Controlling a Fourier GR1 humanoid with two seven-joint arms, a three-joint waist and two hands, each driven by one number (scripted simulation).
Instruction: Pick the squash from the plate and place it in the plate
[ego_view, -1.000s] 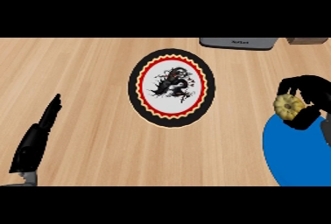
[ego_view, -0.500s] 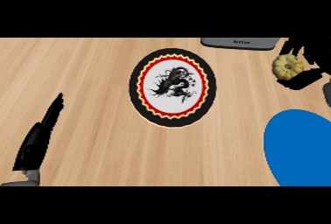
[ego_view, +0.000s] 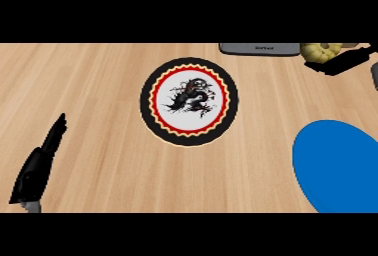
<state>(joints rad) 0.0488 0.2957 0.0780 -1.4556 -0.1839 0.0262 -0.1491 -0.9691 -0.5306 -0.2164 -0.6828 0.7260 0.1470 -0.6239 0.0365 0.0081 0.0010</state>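
Two plates are seen: a patterned black-rimmed round plate (ego_view: 190, 101) at centre and a plain blue plate (ego_view: 336, 165), cut off, near right. One yellow squash (ego_view: 322, 50) is gripped far right by the partly hidden right hand (ego_view: 341, 62); the left hand (ego_view: 38, 167) is held open near left.

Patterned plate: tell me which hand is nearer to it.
Left. The left hand is held open above the counter, left of and below the patterned plate. The right hand holds the squash far right of it.
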